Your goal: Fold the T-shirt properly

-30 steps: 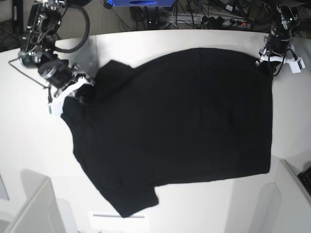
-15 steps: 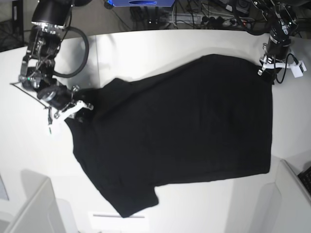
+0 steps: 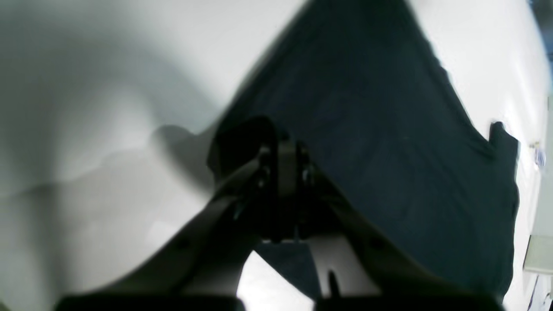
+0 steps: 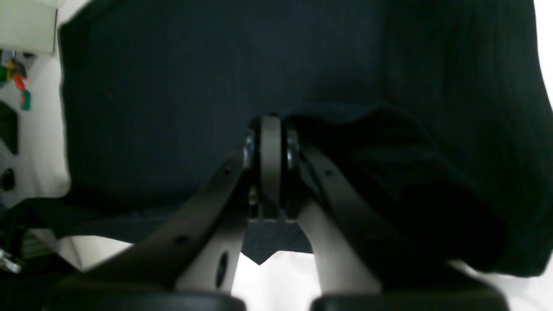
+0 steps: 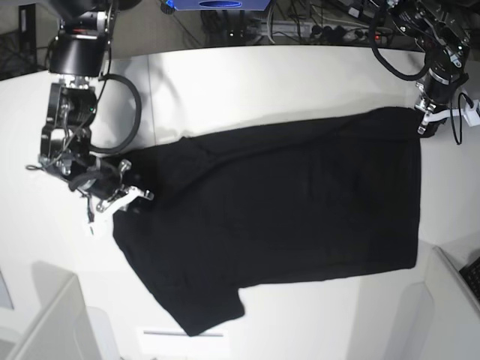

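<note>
The white counter (image 5: 247,75) carries the black T-shirt (image 5: 285,217), spread plain side up with one sleeve (image 5: 206,311) toward the near edge. The right hand (image 5: 124,196) pinches its shoulder edge, fingers pressed together; the left hand (image 5: 426,124) pinches a hem corner likewise.

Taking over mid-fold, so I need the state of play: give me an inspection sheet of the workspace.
Surface: white table, bare around the cloth.
Job's things: black T-shirt lies spread, plain side up; far edge drawn inward and slanted, one sleeve sticking out at the near edge.
Clutter: nothing seen on the table.
Grippers: left gripper shut on the T-shirt's far corner; right gripper shut on cloth at the opposite end.
Cables: black cables loop off both arms; more trail behind the table.
Surroundings: pale bins at the near corners.
</note>
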Robot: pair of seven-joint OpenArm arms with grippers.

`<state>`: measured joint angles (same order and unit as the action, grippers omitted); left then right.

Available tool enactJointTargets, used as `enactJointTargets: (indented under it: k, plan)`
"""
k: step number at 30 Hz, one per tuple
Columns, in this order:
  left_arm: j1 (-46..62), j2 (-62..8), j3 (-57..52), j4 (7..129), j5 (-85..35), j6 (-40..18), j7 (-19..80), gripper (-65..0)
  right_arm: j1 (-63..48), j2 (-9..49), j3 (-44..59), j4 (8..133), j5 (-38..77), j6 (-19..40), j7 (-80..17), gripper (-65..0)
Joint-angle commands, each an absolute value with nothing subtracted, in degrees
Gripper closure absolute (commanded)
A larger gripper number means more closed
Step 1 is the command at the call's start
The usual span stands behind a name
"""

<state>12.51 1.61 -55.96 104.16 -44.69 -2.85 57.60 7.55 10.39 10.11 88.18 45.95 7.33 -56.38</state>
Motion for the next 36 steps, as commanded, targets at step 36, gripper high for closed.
enactJointTargets:
  k: [36]
  plan:
    - [2.51, -5.05, -51.82, 92.70, -45.58, -2.42, 56.84, 0.0, 14.73, 13.32, 1.10, 77.23, 46.64, 7.52, -42.07, 0.0]
